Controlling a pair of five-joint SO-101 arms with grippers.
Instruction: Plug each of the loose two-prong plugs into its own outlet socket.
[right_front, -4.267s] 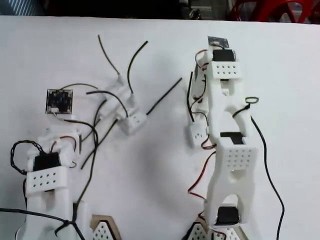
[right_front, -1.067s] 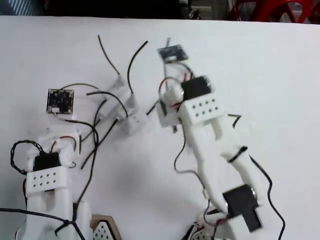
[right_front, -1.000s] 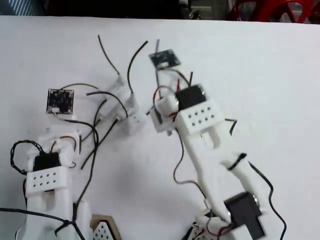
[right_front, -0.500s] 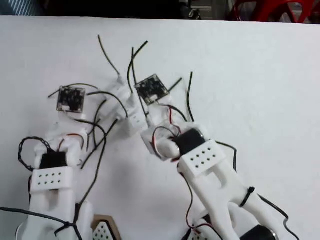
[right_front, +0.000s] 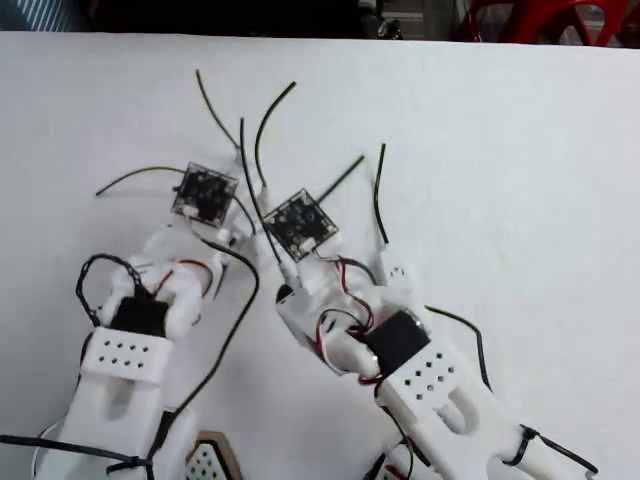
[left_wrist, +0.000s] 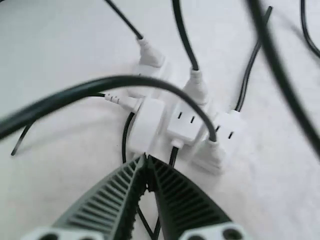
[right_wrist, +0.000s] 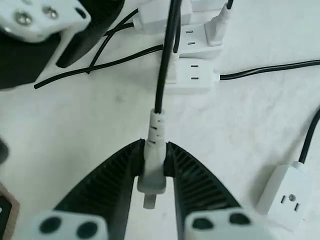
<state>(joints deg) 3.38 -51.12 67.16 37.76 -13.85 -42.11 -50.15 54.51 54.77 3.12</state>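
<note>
Although gripped firmly, not yet plugged in: right jaws closed on the body of a white plug (right_wrist: 151, 167), its black cable (right_wrist: 165, 60) running off toward the socket cluster (right_wrist: 192, 36), and what looks like the prong end facing back to the wrist, away from the slots. Held over the bench (right_wrist: 75, 130), near the cluster but clearly apart from it. Closest to the plug, a free socket (right_wrist: 195, 72) with both slots showing; off to one side, a separate outlet (right_wrist: 286, 195) on its own lead, likewise unoccupied. Left jaws pressed together at the tips just short of the same cluster, seen from that wrist as white blocks (left_wrist: 185, 120) with two slotted faces open. Nothing solid visible in that grip, and cannot tell whether a thin lead is pinched there. From above, left arm (right_front: 125, 350) and right arm (right_front: 425, 380) leaning in over the tangle of leads from either side. Judged as the carry-and-align step for one plug, insertion pending. Next move calls for turning or regripping so the prongs face a slotted face, squaring them to the slots, then pushing straight in. Probably best done with the block braced by the left jaws to stop it skidding.
</note>
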